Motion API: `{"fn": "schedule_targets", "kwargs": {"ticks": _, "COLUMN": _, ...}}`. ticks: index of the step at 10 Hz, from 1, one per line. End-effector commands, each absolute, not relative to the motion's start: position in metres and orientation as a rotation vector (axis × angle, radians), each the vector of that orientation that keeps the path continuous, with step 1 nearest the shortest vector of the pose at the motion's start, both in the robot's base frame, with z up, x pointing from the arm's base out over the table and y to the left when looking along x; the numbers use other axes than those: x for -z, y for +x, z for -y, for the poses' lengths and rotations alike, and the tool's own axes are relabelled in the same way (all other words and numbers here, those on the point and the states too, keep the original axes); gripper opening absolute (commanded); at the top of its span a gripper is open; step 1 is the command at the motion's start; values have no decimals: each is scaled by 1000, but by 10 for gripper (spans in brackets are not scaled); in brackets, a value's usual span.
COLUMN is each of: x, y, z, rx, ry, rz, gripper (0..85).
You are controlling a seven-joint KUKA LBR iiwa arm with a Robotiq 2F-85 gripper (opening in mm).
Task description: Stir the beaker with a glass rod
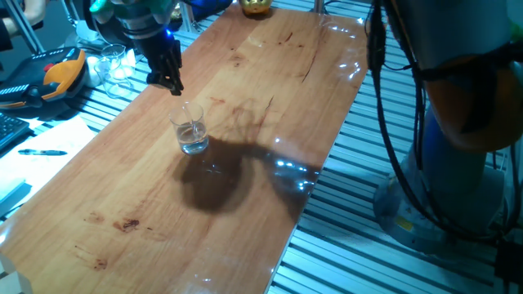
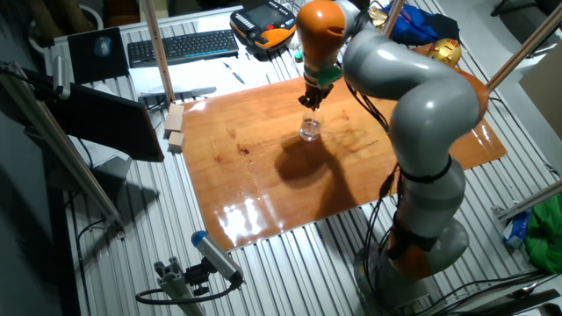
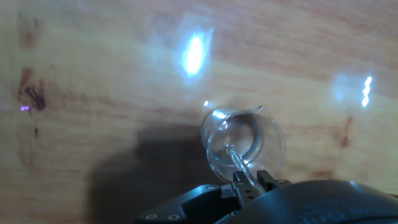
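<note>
- Near the middle of the wooden table [image 1: 270,98], a little toward its far-left edge in one fixed view, stands the beaker [image 1: 190,131] — upright, alone on the wood, well apart from the clutter beyond the table edge.
- Your gripper [image 1: 173,86] hangs just above and beside the beaker's rim, fingers pinched narrow on the glass rod [image 3: 237,163]; the hand view shows the two fingertips [image 3: 245,185] close together with the thin stick running from between them down into the glass.
- From the hand view, the rod's lower end sits inside the beaker's mouth, off-centre toward the near wall. Whether it touches the bottom or the wall, you cannot tell.
- Judged from this, you are in the stirring itself. Keep the circles small and centred, so the rod sweeps the liquid and does not knock the glass.
- Hold the height steady — pushing down risks jamming a brittle rod on the base; lifting takes the tip out of the liquid.
- Go slowly. The beaker is light and nothing holds it, so a sideways push from the rod could slide or tip it on the glossy wood.
- Contents: the beaker holds a little clear liquid near the bottom, seen as a bright band in one fixed view, plus the rod's lower part. How deep it is cannot be read.
- The pour lip [image 3: 257,110] points away from the gripper in the hand view; keep the rod clear of it.
</note>
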State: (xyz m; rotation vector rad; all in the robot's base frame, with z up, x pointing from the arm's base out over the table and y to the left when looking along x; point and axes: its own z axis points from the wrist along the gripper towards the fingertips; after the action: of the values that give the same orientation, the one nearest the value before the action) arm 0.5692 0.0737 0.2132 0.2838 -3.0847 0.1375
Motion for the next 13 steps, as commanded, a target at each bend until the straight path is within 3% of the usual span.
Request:
{"fn": "schedule_targets", "kwargs": {"ticks": 1, "x": -214, "y": 569, "z": -76, "rx": -141, "ry": 279, "rz": 3117, "gripper": 0}}
{"fn": "schedule_targets", "kwargs": {"ticks": 7, "x": -221, "y": 573, "z": -91, "rx": -282, "ry": 354, "rz": 3154, "gripper": 0}}
{"fn": "schedule_targets", "kwargs": {"ticks": 13, "x": -215, "y": 573, "z": -90, "rx": -341, "ry": 384, "rz": 3159, "gripper": 0}}
